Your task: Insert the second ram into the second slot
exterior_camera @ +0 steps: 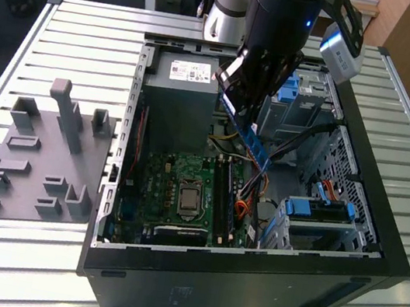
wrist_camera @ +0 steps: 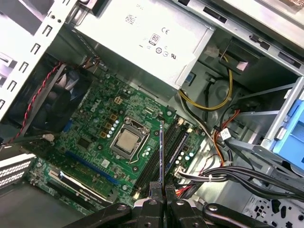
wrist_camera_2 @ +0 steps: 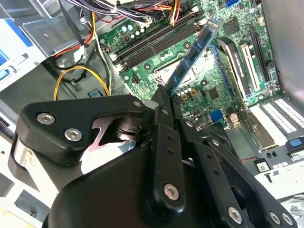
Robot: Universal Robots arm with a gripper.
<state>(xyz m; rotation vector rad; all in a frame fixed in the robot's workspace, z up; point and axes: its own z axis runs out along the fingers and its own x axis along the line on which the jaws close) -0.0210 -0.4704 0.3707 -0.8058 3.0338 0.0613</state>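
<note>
The gripper (wrist_camera: 161,190) is clenched on one end of the ram (wrist_camera_2: 194,50). The ram hangs above the board, just beside the CPU socket (wrist_camera: 129,141) on the side of the slots (wrist_camera: 175,145), and it is not touching them. In the exterior view the stick is tilted, with its free end lower. To do this step well, I think the stick must first become level and parallel to the chosen slot (I cannot tell whether the latches stand open). Then it should go straight down with even pressure on both ends. The cables (wrist_camera: 223,137), beyond the slots from the socket, could catch the stick if it drifts that way.
</note>
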